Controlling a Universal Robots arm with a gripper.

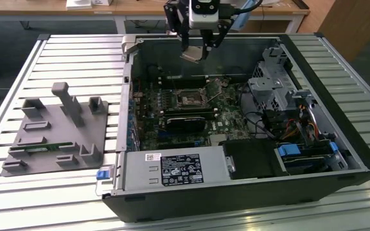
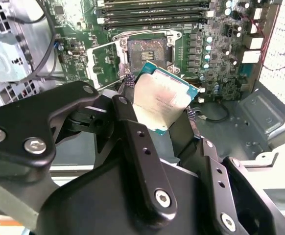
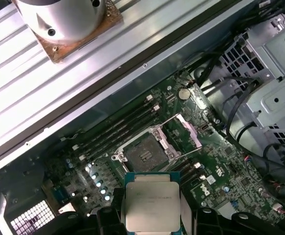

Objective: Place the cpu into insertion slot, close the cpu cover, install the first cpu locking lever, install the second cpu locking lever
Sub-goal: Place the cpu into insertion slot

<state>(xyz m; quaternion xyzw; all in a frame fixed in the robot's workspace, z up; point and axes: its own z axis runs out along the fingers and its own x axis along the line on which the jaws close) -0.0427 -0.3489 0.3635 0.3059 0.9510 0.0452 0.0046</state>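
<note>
**A:** Any writing here that can be read?

**B:** None. The biggest patch of print is the black label (image 1: 181,170) on the power supply (image 1: 172,183), well apart from the insertion slot (image 1: 190,97) on the side nearer the exterior camera. It has rows of small white marks and symbols, all too fine to make out.

**A:** And the white sticker (image 1: 154,157) next to it?

**B:** It has dark lines on it, but they're illegible.

**A:** What about the cpu (image 3: 151,198)?

**B:** In the first wrist view, a few faint lines of print cross its metal top, just beside the insertion slot. No letter can be told.

**A:** And the motherboard (image 3: 221,182)?

**B:** Tiny white markings are scattered around the insertion slot, but none can be read.
</note>
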